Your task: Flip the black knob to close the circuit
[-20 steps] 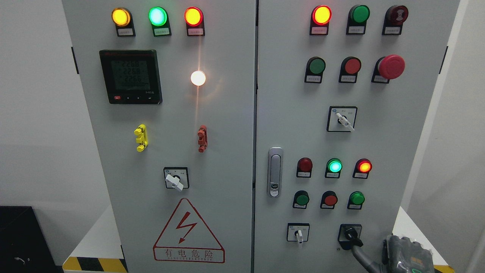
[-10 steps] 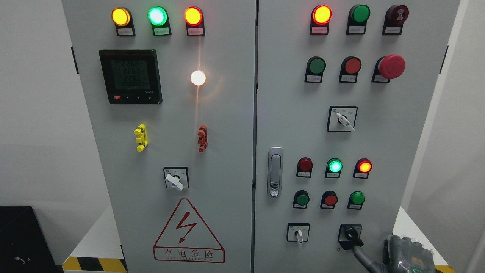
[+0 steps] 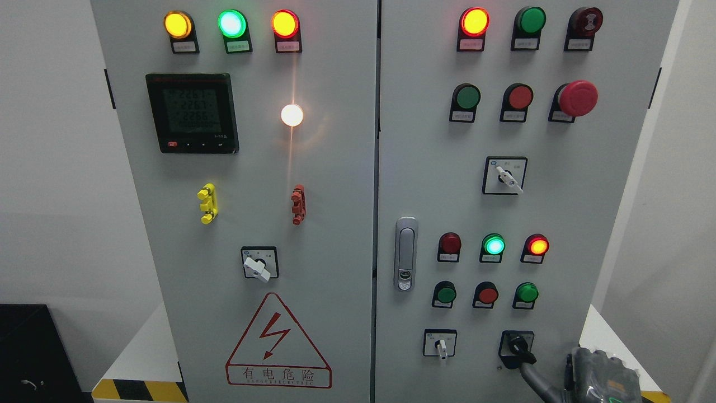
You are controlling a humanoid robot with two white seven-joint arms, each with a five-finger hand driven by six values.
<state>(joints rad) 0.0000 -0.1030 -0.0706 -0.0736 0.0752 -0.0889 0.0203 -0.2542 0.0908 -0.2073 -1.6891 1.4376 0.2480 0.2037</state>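
Your right hand (image 3: 598,375) sits at the cabinet's lower right corner, just right of and below the black knob (image 3: 518,347), low on the right door (image 3: 615,196). The fingers are cut off by the frame, so you cannot tell whether they are spread or curled; nothing is pinched. No fingertip is against the knob's lever. The knob's lever points down-right, so the flip appears not yet done. A white selector (image 3: 441,344) sits just left; keep clear of it. Your left arm is out of view.
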